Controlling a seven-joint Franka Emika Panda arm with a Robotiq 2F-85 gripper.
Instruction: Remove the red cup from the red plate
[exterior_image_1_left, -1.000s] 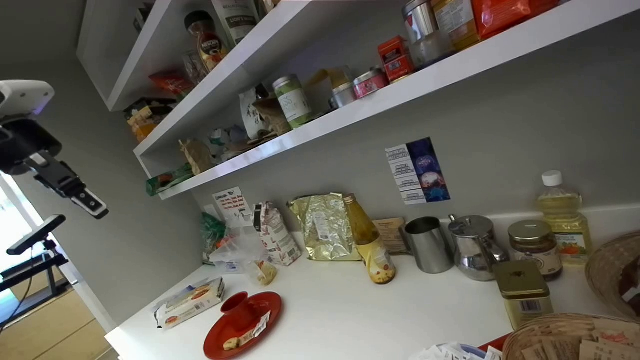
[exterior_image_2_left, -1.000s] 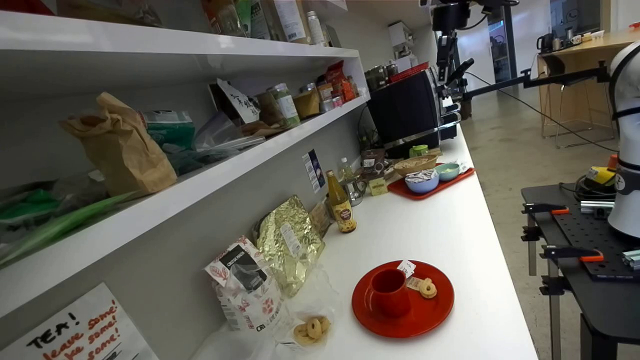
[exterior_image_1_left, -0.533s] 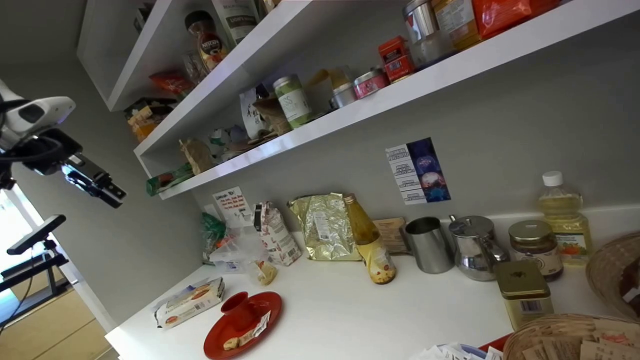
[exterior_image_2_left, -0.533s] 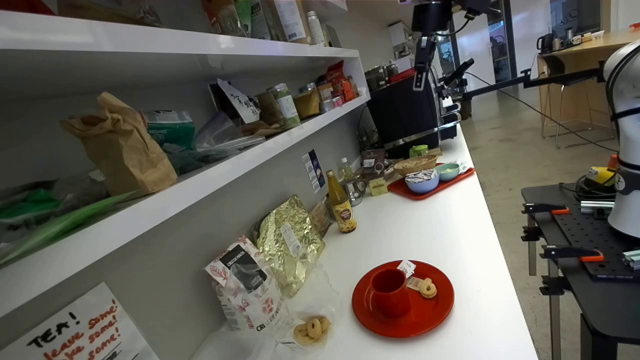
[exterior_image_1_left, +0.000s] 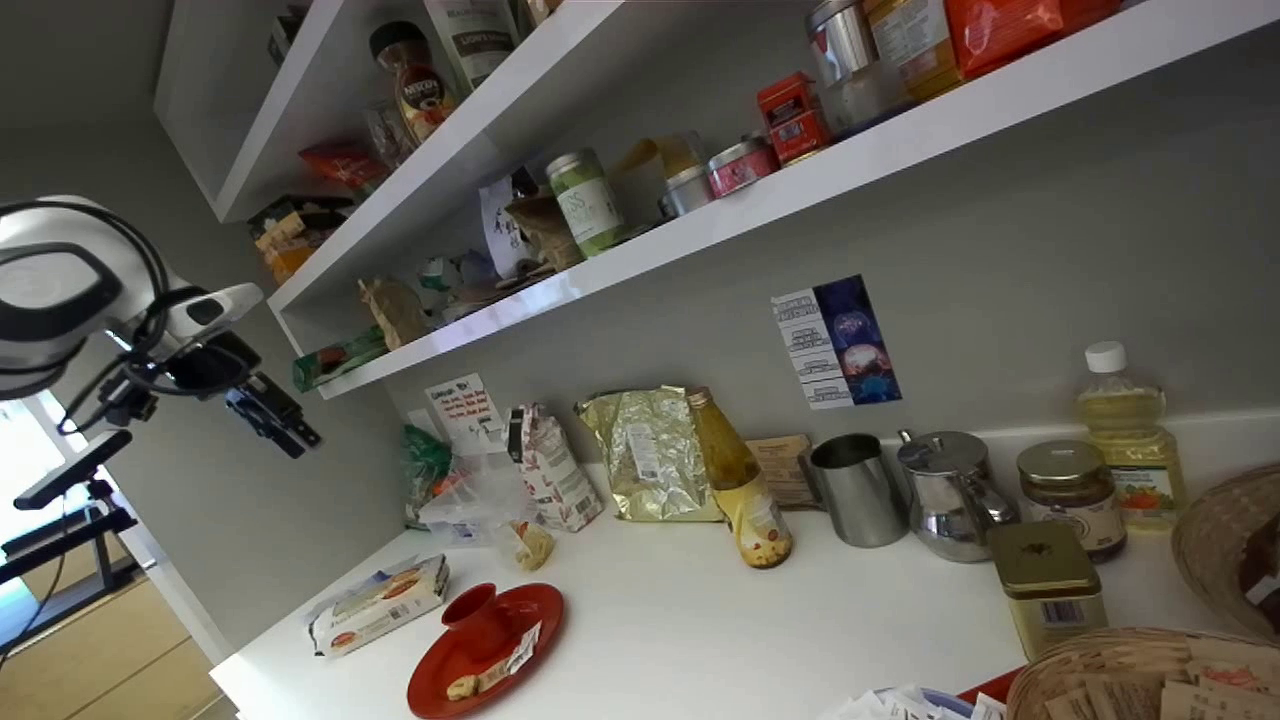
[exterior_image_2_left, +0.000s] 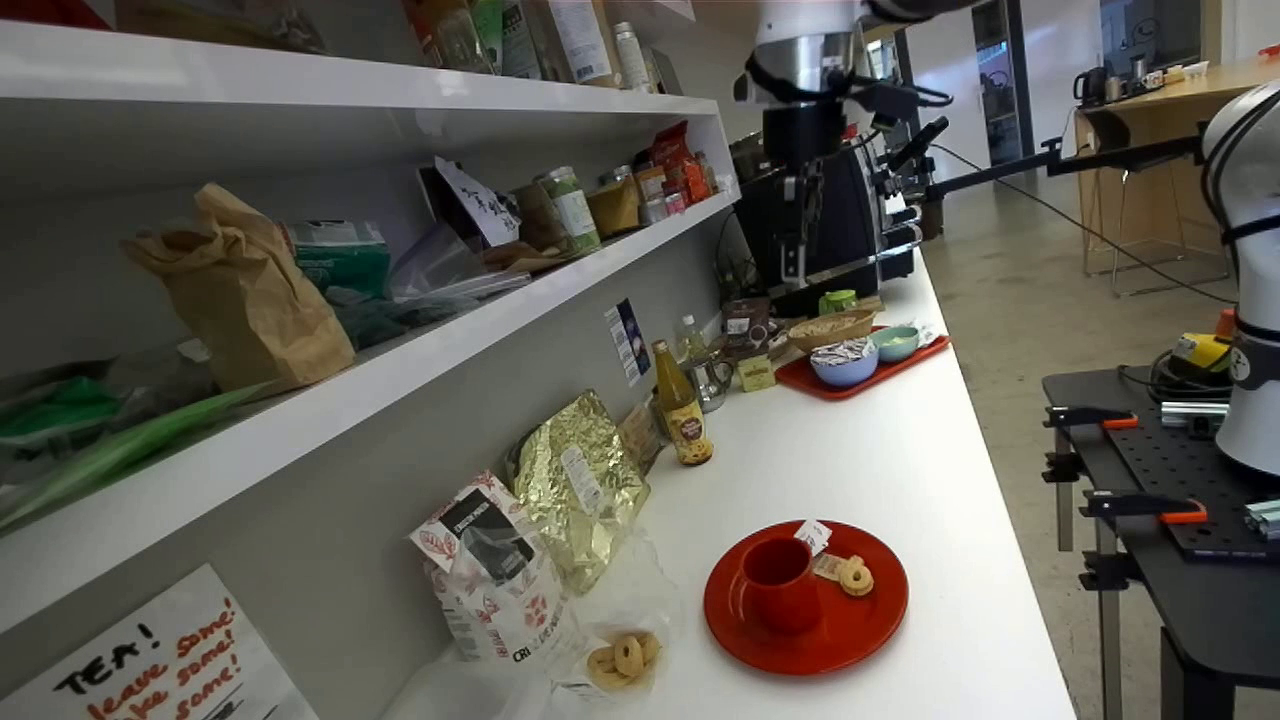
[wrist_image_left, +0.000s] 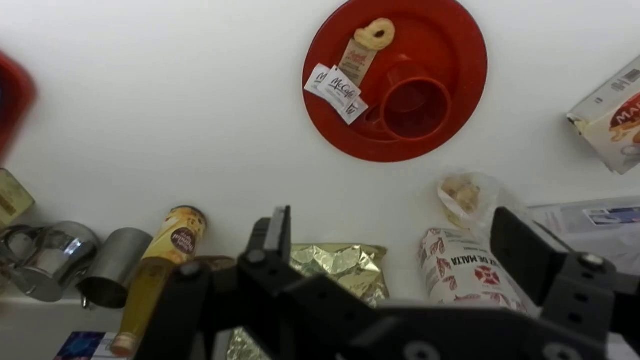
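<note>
The job looks to be at the approach, nothing grasped: the black two-fingered gripper (wrist_image_left: 392, 227) hangs high over the white countertop (exterior_image_2_left: 860, 460), its fingers (wrist_image_left: 274, 230) spread wide. I can see the glossy red round-mouthed cup (exterior_image_2_left: 778, 595) standing upright on the shallow round red plate (exterior_image_2_left: 850, 635), off to one side of its middle and well apart from the fingers. Next, I reckon, the gripper must travel across above the plate, straddle the cup's walls, sink, close and lift straight up, without dragging the white printed packets (wrist_image_left: 340, 89) just beside the cup or the ring-shaped golden biscuit (wrist_image_left: 367, 37).
</note>
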